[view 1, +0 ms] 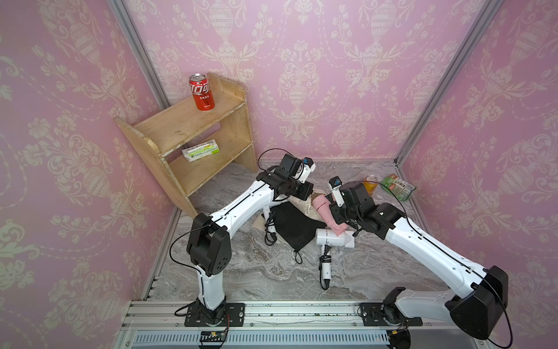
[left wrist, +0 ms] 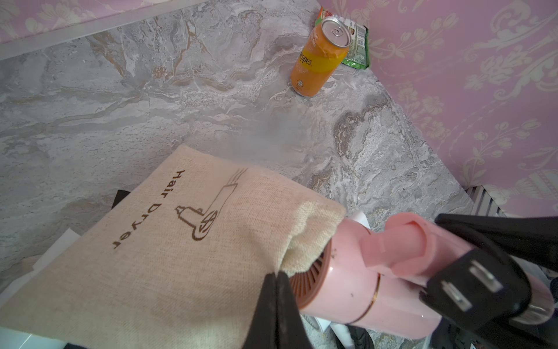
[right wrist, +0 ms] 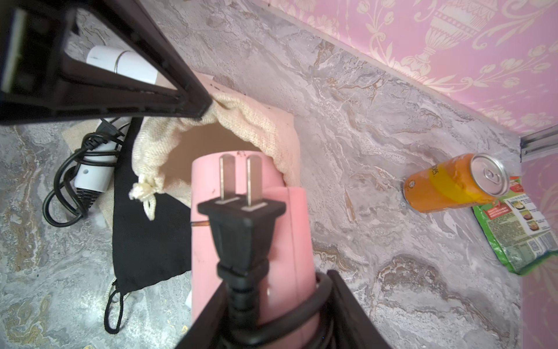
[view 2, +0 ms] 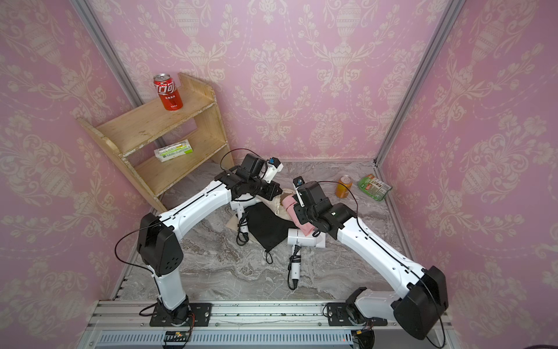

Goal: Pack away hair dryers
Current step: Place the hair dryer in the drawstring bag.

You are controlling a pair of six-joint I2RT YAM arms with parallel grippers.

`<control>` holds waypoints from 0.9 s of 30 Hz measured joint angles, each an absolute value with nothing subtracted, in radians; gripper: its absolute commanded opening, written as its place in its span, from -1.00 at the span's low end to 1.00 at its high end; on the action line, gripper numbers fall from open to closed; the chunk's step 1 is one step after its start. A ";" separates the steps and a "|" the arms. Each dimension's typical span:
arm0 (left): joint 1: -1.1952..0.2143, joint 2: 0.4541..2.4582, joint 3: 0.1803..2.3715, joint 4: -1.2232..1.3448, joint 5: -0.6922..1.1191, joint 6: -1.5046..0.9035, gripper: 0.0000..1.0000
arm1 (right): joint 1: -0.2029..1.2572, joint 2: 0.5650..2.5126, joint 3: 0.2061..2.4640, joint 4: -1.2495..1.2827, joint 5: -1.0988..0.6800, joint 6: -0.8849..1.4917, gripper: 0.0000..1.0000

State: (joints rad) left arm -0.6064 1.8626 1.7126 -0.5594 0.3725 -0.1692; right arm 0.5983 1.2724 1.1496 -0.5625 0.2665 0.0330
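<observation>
Bagging step in hand: left tool, closed, pinches the beige pouch rim toward the table's far edge, while right tool grips the pink dryer by its handle; next move likely a straight push inside.

Lighting: bright, even and diffuse from overhead, leaving only faint, soft-edged shadows on the worktop and small glints on the lid of the orange can. Top views: sharp at centre, with strong wide-angle distortion that splays the wall posts outward, and wallpaper softening toward the edges. Wrist views: the left pincer is dark and out of focus close to the lens, and a pale hazy smear lies over the worktop mid-frame in the left wrist view.
</observation>
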 measured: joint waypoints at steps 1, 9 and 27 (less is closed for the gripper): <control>-0.606 1.863 1.716 -0.561 0.374 -0.169 -1.00 | 0.599 1.272 1.151 -0.556 0.266 0.033 -0.28; -0.606 1.890 1.789 -0.575 0.387 -0.177 -1.00 | 0.617 1.273 1.137 -0.538 0.252 0.032 -0.28; -0.608 1.928 1.845 -0.593 0.440 -0.231 -1.00 | 0.625 1.331 1.093 -0.513 0.214 0.028 -0.28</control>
